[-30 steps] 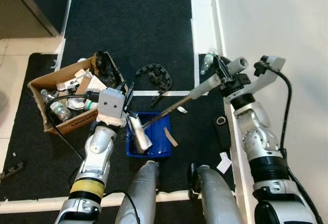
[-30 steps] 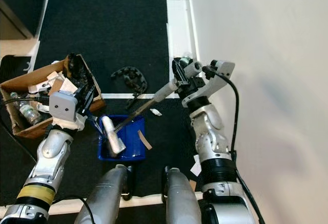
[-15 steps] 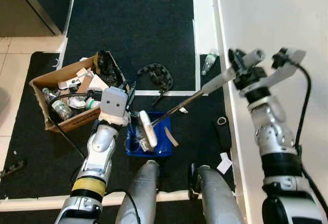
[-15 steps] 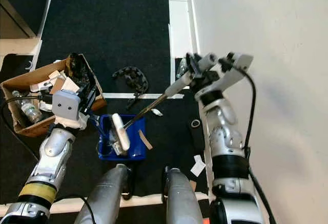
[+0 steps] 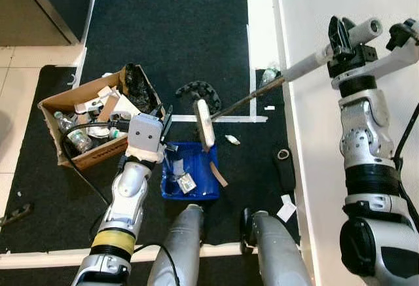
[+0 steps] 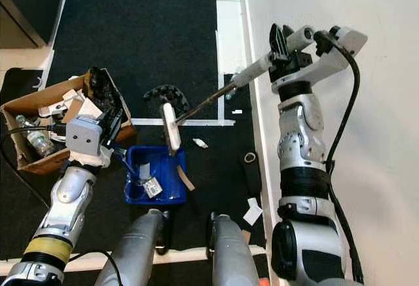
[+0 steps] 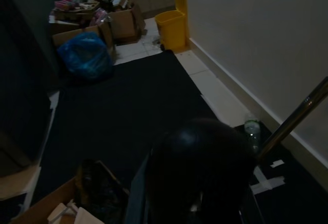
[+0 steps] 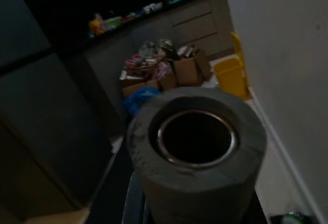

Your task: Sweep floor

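Note:
My right gripper (image 5: 342, 37) is shut on the grey handle of the broom (image 5: 308, 63), raised high beside the white wall. The handle's hollow end (image 8: 196, 142) faces the right wrist camera. The broom's white head (image 5: 205, 124) hangs over the white tape line, just beyond the blue dustpan (image 5: 203, 175). The dustpan lies on the black mat with a few scraps (image 5: 185, 182) inside. My left gripper (image 5: 163, 129) is shut on the dustpan's dark handle (image 7: 200, 167). A white scrap (image 5: 230, 139) lies on the mat right of the pan.
A cardboard box (image 5: 91, 122) of rubbish stands left of the dustpan. A black chain (image 5: 200, 95), a plastic bottle (image 5: 268, 75), a black ring (image 5: 283, 154) and a paper piece (image 5: 286, 207) lie on the floor. The white wall (image 5: 327, 168) runs along the right.
My right arm has swung up and outward. It lifted the broom head out of the dustpan and carried it beyond the pan's far edge. Scraps stay in the pan.

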Controlling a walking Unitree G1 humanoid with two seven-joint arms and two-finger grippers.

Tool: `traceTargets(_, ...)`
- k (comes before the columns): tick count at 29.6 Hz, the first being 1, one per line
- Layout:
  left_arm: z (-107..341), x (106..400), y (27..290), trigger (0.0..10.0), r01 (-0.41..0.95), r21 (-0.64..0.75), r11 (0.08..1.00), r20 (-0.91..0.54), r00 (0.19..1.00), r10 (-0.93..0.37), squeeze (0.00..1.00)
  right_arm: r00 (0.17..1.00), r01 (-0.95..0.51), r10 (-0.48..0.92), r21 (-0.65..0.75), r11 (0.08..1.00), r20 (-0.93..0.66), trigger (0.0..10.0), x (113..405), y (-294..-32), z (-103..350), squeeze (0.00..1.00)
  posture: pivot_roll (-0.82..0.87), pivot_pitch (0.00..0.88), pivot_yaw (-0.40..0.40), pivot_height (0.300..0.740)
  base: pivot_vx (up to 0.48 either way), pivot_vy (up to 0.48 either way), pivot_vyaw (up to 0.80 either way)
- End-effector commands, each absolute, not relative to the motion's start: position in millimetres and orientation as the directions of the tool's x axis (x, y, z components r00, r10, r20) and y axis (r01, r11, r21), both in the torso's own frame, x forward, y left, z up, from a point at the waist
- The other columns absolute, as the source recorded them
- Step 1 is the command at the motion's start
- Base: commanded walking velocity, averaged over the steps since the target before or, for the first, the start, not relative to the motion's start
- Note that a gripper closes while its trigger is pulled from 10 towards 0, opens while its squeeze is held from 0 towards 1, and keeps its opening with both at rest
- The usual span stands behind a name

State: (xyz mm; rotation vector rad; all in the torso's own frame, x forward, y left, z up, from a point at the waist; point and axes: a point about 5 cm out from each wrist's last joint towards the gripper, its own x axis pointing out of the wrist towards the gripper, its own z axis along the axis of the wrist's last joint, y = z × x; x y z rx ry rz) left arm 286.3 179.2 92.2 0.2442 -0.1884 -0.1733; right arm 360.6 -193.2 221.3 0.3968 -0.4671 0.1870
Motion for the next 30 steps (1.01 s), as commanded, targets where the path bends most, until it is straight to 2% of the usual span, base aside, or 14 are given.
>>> traceTargets(1, 60.1, 272.4, 180.7, 10.0, 0.159, 0.246, 0.956, 0.008, 0.986, -0.166, 0.00, 0.879, -0.233, 0.075, 0.286, 0.930, 0.470, 10.0, 361.8, -196.6, 219.9, 0.00, 0.12, 0.319, -0.082, 0.740, 0.000, 0.000, 0.00)
traceTargets(15, 80.7, 265.7, 194.0, 10.0, 0.068, 0.280, 0.957, 0.093, 0.991, -0.098, 0.00, 0.914, -0.146, 0.083, 0.130, 0.981, 0.396, 10.0, 376.4, -185.5, 201.2, 0.00, 0.19, 0.368, -0.089, 0.740, 0.000, 0.000, 0.00)
traceTargets(30, 86.2, 248.4, 199.9, 10.0, 0.053, 0.298, 0.953, 0.083, 0.993, -0.081, 0.00, 0.883, -0.100, 0.072, 0.035, 0.994, 0.465, 10.0, 388.1, -187.9, 227.3, 0.00, 0.23, 0.423, -0.085, 0.740, 0.000, 0.000, 0.00)
